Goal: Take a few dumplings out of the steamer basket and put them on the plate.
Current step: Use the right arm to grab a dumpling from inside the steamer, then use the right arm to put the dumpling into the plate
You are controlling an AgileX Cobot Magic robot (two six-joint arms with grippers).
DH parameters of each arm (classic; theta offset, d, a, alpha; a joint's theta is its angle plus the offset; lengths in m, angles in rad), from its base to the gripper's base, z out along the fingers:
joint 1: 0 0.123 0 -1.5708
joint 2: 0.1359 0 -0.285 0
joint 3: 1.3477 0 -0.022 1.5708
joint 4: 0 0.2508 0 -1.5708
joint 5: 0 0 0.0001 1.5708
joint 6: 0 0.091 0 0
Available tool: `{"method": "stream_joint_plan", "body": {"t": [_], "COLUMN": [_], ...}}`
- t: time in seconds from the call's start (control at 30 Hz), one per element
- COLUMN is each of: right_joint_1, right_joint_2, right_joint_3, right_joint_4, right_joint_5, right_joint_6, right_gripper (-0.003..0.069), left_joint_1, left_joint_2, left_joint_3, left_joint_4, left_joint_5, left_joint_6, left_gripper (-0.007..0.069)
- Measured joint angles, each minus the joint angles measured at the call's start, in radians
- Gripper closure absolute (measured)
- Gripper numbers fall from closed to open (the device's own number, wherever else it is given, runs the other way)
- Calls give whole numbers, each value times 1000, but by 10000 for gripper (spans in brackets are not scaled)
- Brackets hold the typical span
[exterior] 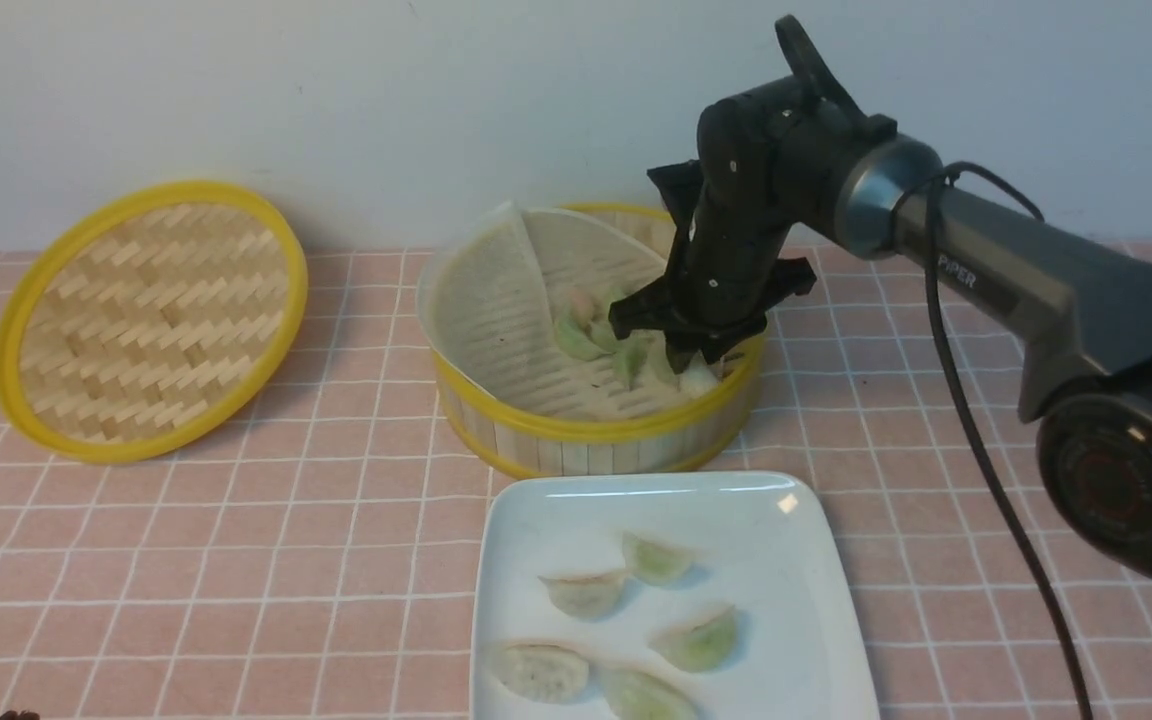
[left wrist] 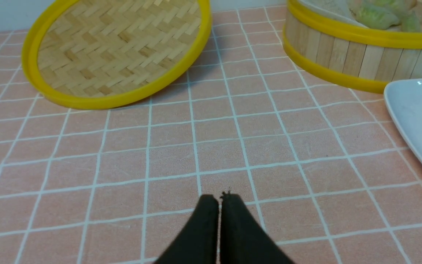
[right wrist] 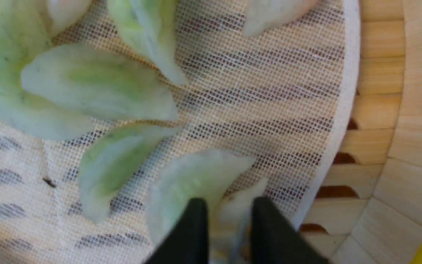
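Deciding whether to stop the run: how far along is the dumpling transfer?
Done: five dumplings lie on the plate. In hand: the right end effector, down in the basket, is still closing on another dumpling, not yet lifted. Left: carry it to the plate; several more sit in the basket.

Pale green dumplings (right wrist: 97, 88), yellow-rimmed bamboo steamer basket (exterior: 586, 432), white plate (exterior: 556, 520); pink white-gridded table (exterior: 236, 560), herringbone-woven lid (exterior: 151, 320)

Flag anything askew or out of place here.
The white liner sheet in the steamer basket is out of place: its left part is curled up, standing above the yellow rim instead of lying flat. The woven lid sits tilted, not flat. Nothing looks spilled.
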Motion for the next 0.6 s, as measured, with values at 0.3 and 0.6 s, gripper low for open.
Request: {"method": "stream_joint_plan", "body": {"t": [0.3, 0.6], "right_joint_1": [0, 0], "right_joint_2": [-73, -98], "right_joint_3": [9, 9], "right_joint_4": [-2, 42], "right_joint_5": [23, 31], "right_joint_6": [-16, -88], "right_gripper": [658, 659], "left_joint_1": [0, 0], "left_joint_2": [0, 0], "left_joint_3": [0, 0], "left_joint_4": [0, 0], "left_joint_5": [0, 0], "left_joint_6": [0, 0], "left_gripper": [631, 631]}}
